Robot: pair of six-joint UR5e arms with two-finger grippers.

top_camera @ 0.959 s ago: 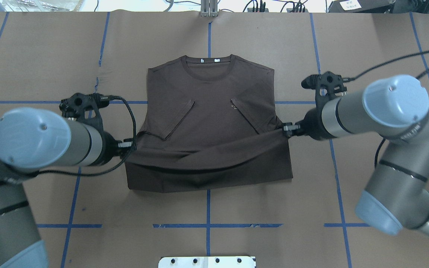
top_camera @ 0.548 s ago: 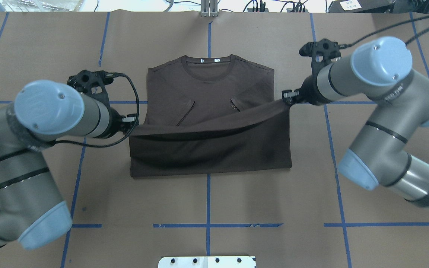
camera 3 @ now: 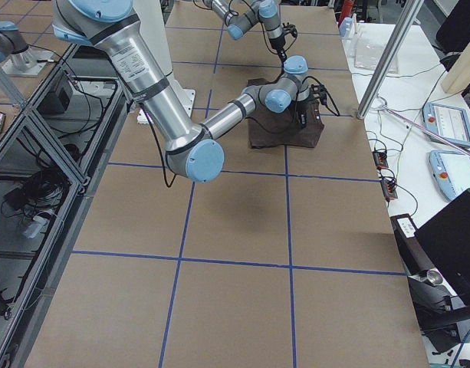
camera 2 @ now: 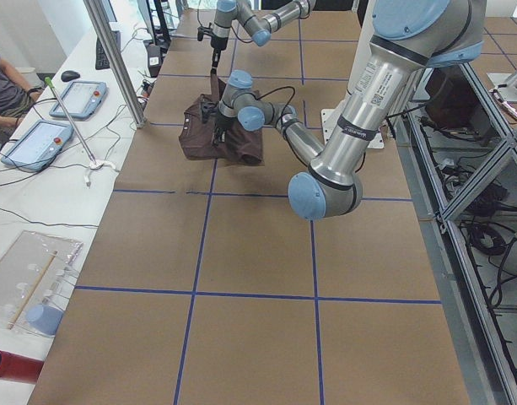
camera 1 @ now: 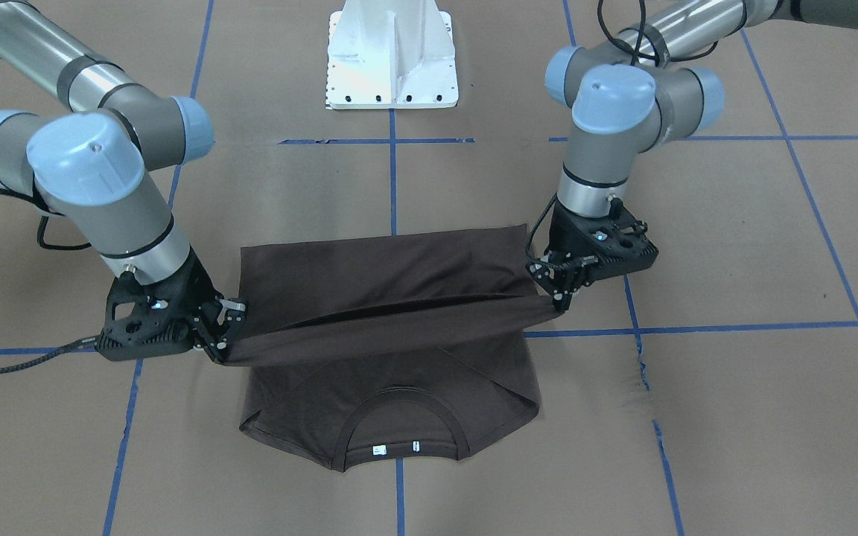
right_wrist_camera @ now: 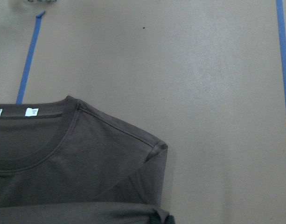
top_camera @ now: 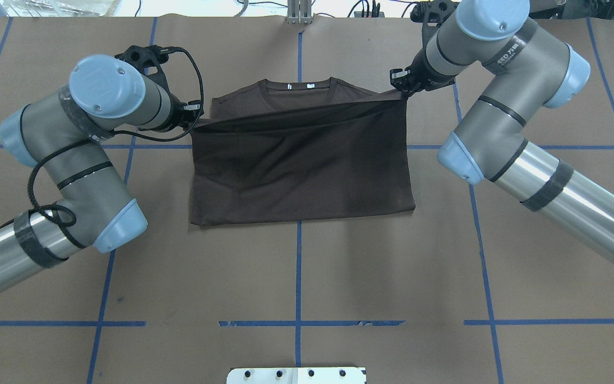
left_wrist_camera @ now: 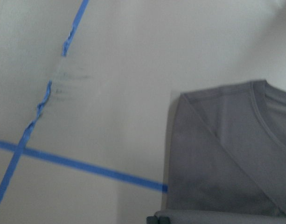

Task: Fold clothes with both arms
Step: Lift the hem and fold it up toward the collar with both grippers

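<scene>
Clamping the left hem corner of the shirt (top_camera: 301,176) with the left gripper (top_camera: 196,113), fingers closed tight on the cloth. Clamping the right hem corner the same way with the right gripper (top_camera: 402,85). Holding the hem stretched taut between the two, raised off the table (top_camera: 339,277), slanting a little with its right end farther than its left. Draping the carried half over the half lying flat, hiding chest and sleeves, leaving only the collar (camera 1: 399,389) and shoulders showing at the far side. Laying the fold as a straight near edge, roughly square to the centre tape line (top_camera: 298,266). Sitting at the table's middle, toward the far side, astride that line. Showing two small white tags (camera 1: 378,450) inside the collar.
</scene>
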